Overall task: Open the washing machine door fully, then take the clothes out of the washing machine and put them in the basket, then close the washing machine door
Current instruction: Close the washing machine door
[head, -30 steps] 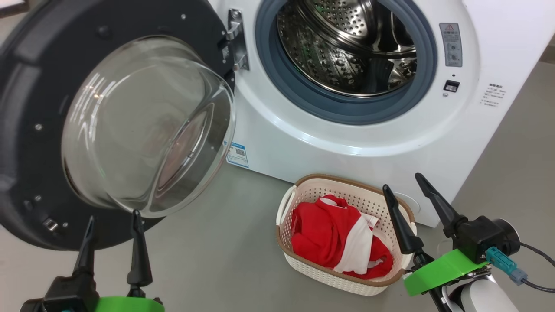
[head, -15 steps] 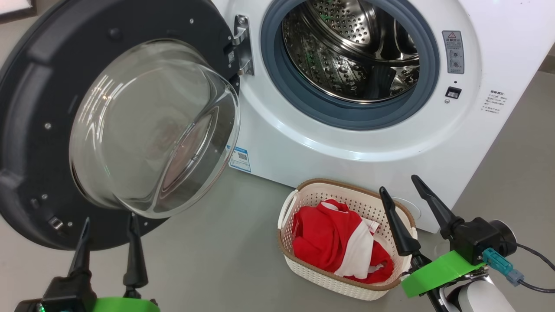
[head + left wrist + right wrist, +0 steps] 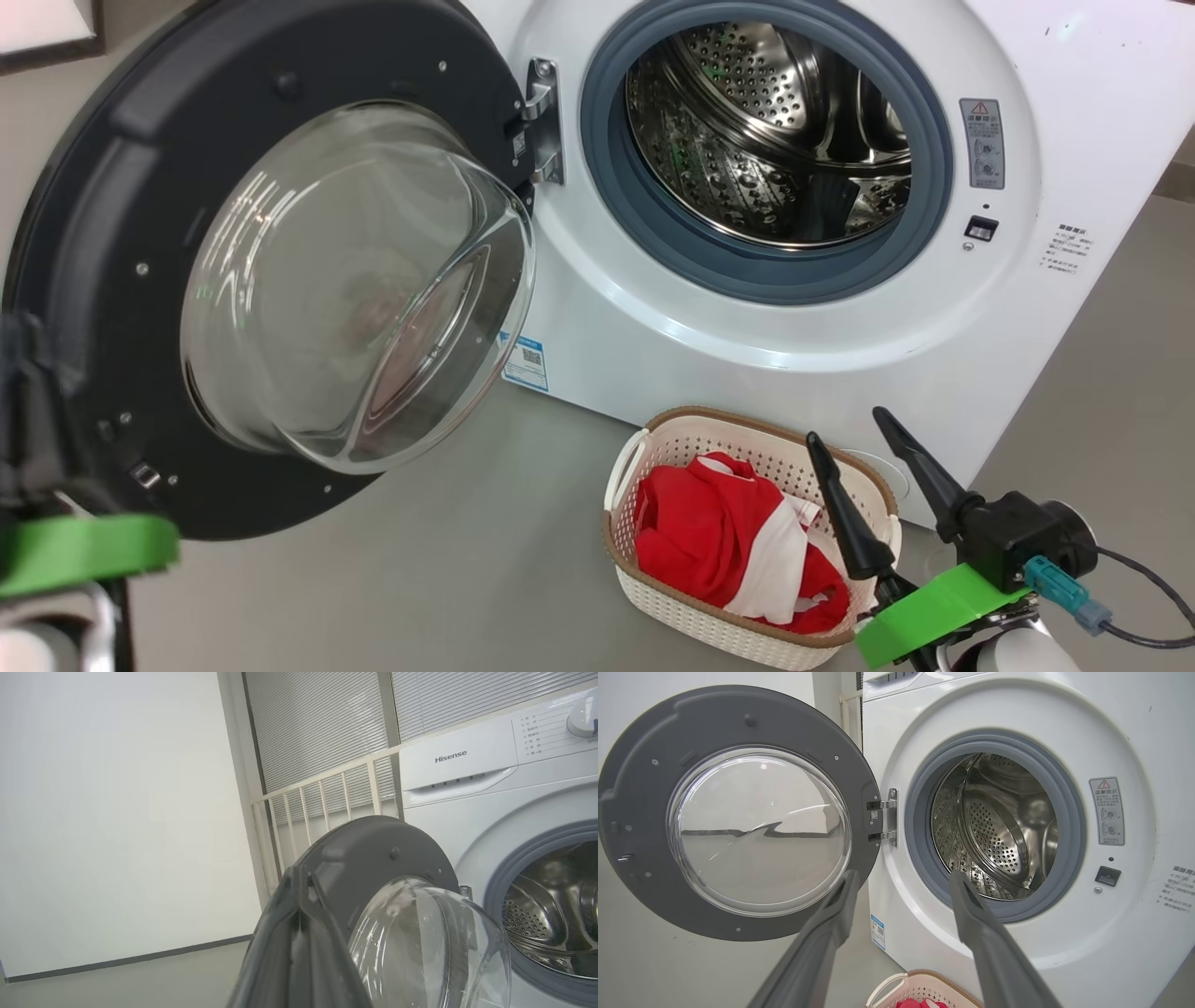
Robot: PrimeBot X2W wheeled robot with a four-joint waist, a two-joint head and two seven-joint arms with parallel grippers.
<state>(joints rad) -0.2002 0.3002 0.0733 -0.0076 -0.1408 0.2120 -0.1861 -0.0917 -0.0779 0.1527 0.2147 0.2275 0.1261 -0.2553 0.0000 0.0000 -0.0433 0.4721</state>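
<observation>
Just beyond my left gripper point(image 3: 299, 877), whose fingers are pressed together, I see the door point(image 3: 373, 858) wide open. Left of my right gripper point(image 3: 845, 426), fingers apart, the clothes point(image 3: 700, 532) lie in the basket point(image 3: 747, 439).

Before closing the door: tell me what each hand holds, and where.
Nothing held: left hand shut on nothing, right hand open and empty.

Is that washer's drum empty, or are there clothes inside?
Empty as far as visible: the drum shows bare steel, and the red clothes lie in the basket.
</observation>
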